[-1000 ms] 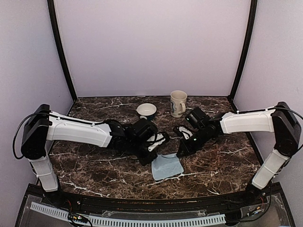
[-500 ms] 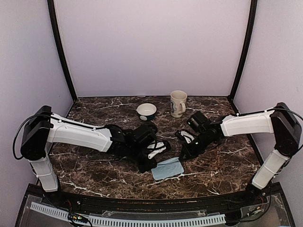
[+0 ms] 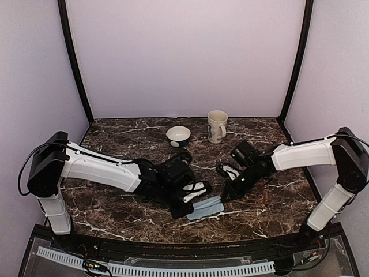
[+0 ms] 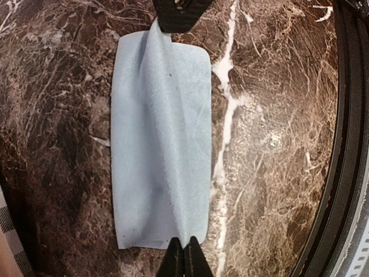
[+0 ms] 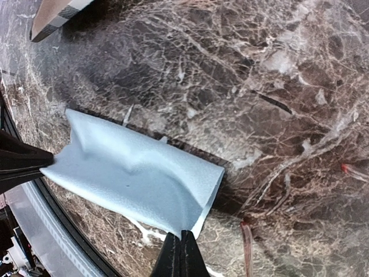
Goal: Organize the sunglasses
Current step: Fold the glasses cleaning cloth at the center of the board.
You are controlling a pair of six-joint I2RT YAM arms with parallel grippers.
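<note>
Dark marble table (image 3: 115,213) is spanned by both arms. Near its front edge, a pale blue cloth (image 3: 206,208) is pinched at opposite ends by the clenched left gripper (image 4: 184,262) and the clenched right gripper (image 5: 180,254). Where the sunglasses lie cannot be told.

pale blue cloth on dark veined marble
the cloth (image 3: 206,208) near the table's front edge is a plain pale blue. the table (image 3: 115,213) is dark brown marble veined white and tan. toward the back edge, the mug (image 3: 217,126) is cream with a bluish motif and the bowl (image 3: 178,136) white inside, dark teal outside. the left arm (image 3: 98,167) and right arm (image 3: 300,153) are white with black joints.
</note>
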